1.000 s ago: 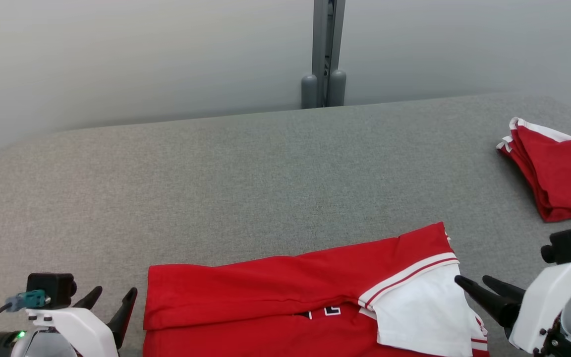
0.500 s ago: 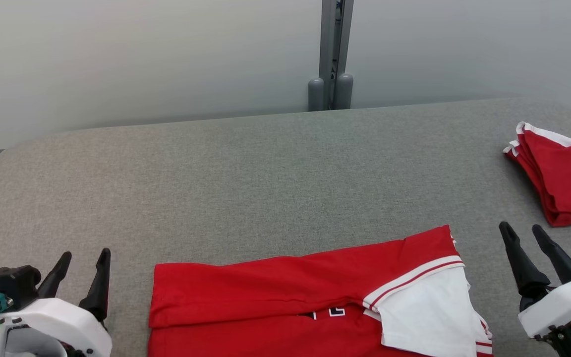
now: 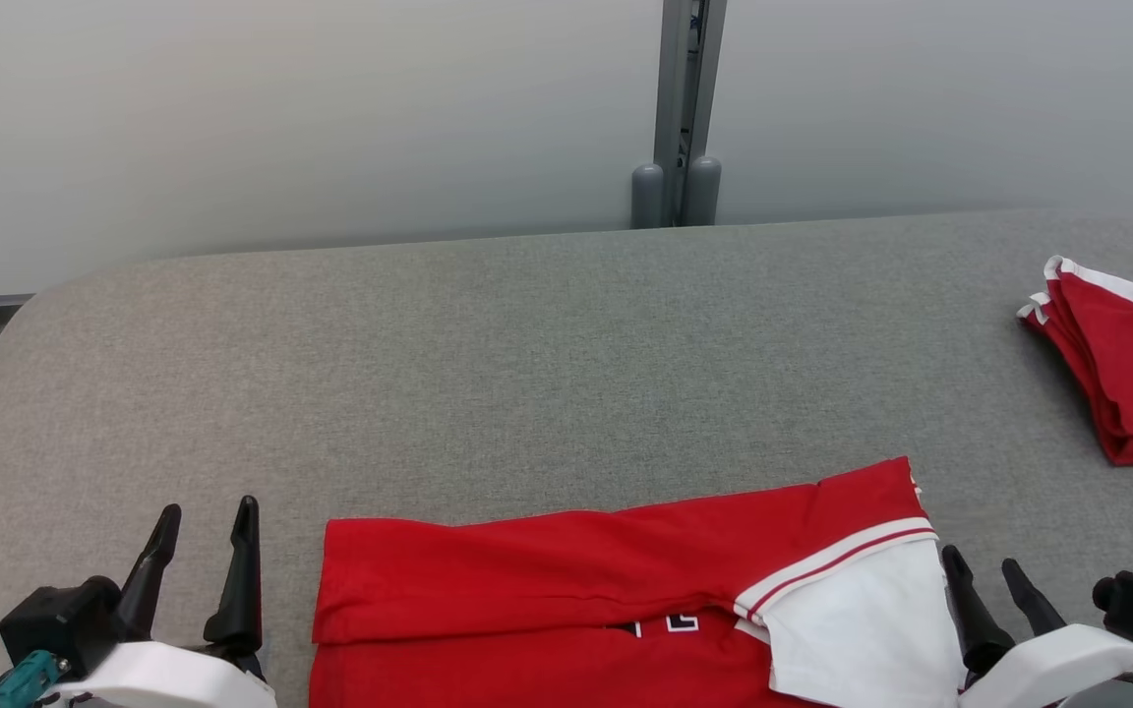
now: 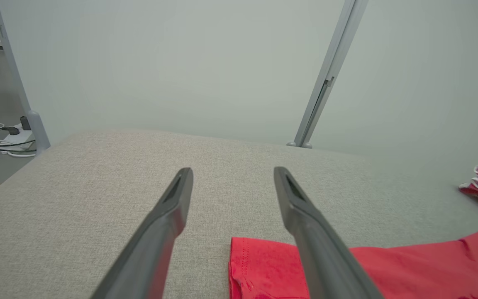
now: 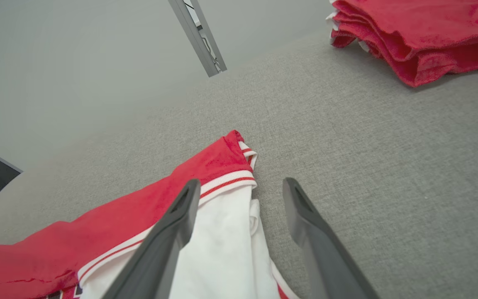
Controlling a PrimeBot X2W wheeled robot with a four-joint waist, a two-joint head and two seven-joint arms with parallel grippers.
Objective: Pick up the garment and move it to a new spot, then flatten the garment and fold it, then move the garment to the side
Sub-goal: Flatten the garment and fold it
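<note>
Grey woven fabric covers a wide padded table (image 3: 527, 344), a grey metal post (image 3: 686, 98) behind it at the top centre of the head view. A red garment (image 3: 547, 580), partly folded, lies flat at the bottom centre, cut off by the lower edge. A white sleeve (image 3: 862, 629) with red-and-white striped trim sits at its right end. The left gripper (image 3: 210, 507), at the lower left, stands beside the garment's left edge, its jaws spread with nothing between them. The right gripper (image 3: 981, 559), at the lower right, is likewise spread and empty, just beside the white sleeve. A stack of folded red clothes (image 3: 1127, 383) rests at the right edge, well apart. The garment looks light, soft and limp, likely to sag and unfold if lifted at one point; pinching both ends of a folded edge seems safest. Part of a white-outlined dark print (image 3: 670, 623) peeks out under the fold, too little to read.
</note>
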